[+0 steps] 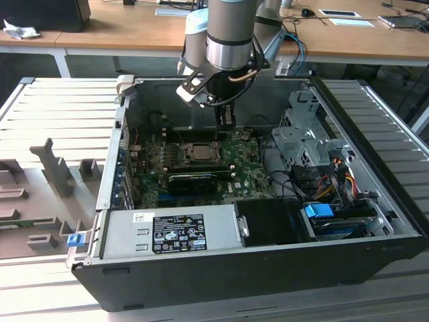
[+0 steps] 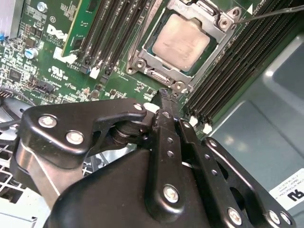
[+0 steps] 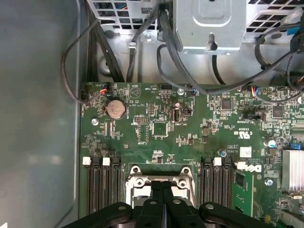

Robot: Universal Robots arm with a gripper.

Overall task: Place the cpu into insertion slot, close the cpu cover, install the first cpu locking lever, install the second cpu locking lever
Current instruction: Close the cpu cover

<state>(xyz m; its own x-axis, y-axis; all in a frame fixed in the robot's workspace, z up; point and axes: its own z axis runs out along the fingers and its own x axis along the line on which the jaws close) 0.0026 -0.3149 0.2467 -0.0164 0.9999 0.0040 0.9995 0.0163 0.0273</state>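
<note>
The gripper (image 2: 163,95) hovers low over the green board (image 3: 190,142) inside the open computer case (image 1: 234,275). Its fingers are pressed together with nothing between them, tip just beside the insertion slot (image 1: 181,154). And there's the cpu (image 2: 180,42), seated flat in the slot! The cpu cover (image 2: 148,58) lies down around it, framing its pale top. A thin metal lever (image 2: 270,13) juts out from one corner of the socket.

— Exterior view?
— Set off the arm, high, facing down into the open black metal computer case (image 1: 201,282); whole green circuit board (image 1: 251,173) in frame.
— Wrist views?
— Both ride close above that board; both wrist views share the silvery square-framed cpu cover (image 2: 145,57) (image 3: 135,181).
</note>
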